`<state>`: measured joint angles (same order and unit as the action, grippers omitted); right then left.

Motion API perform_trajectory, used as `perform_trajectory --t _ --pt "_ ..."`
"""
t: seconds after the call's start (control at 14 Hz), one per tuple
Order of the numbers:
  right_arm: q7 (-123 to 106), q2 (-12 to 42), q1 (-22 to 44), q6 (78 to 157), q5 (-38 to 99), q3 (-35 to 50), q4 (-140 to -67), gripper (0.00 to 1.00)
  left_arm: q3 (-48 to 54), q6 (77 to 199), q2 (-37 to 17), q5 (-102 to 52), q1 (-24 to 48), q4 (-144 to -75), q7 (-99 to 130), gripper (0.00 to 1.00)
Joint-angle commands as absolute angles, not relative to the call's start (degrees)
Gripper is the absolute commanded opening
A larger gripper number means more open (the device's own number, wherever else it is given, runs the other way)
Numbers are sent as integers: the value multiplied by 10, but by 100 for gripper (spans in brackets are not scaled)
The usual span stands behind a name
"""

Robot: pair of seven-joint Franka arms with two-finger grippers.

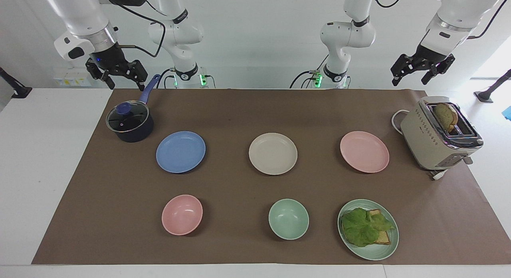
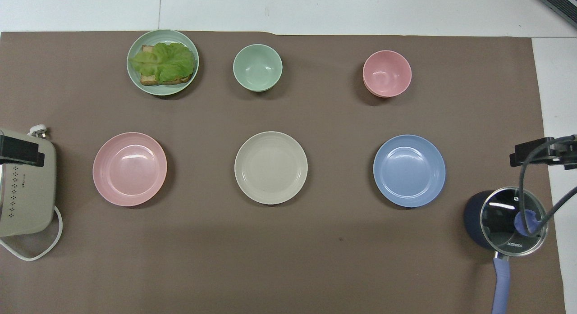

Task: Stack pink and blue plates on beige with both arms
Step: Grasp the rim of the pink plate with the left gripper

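Both arms are raised above the robots' edge of the counter, each wrist angled downward with the pincer hanging in the air and holding nothing. The left pincer hangs with its fingers spread above the toaster at the left arm's end of the brown mat; in the overhead view only a dark part of it shows at the frame edge over the toaster. The right pincer hangs with its fingers spread above the lidded saucepan at the right arm's end. The three task plates lie flat in a single row across the middle of the mat, well apart from one another: the pink plate toward the left arm's end, near the toaster; the beige plate in the centre; the blue plate toward the right arm's end, just beside the saucepan. Nothing rests on any of the three. A second row lies farther from the robots: a pale green plate carrying bread and lettuce, a green bowl and a pink bowl. A wide band of bare mat runs between the plate row and the robots, and bare strips separate the plates. White counter borders the mat on all sides but the robots'.
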<state>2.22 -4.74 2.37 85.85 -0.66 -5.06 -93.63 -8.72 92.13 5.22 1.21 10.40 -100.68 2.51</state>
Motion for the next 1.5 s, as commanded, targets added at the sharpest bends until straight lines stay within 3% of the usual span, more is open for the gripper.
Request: perform_trajectory --t 0.0,0.43,0.86,1.43 --pt "27 -53 16 856 6 -48 -942 100 -84 1018 72 7 82 -1109 29 100" --pt "28 -53 17 862 6 -48 -943 100 -85 1148 6 6 52 -1185 34 100" --pt "28 -54 16 862 6 -48 -946 100 -84 1229 -81 5 38 -1192 40 100" --pt "28 -54 17 861 6 -48 -947 100 -84 1261 -88 -3 28 -1244 61 100"
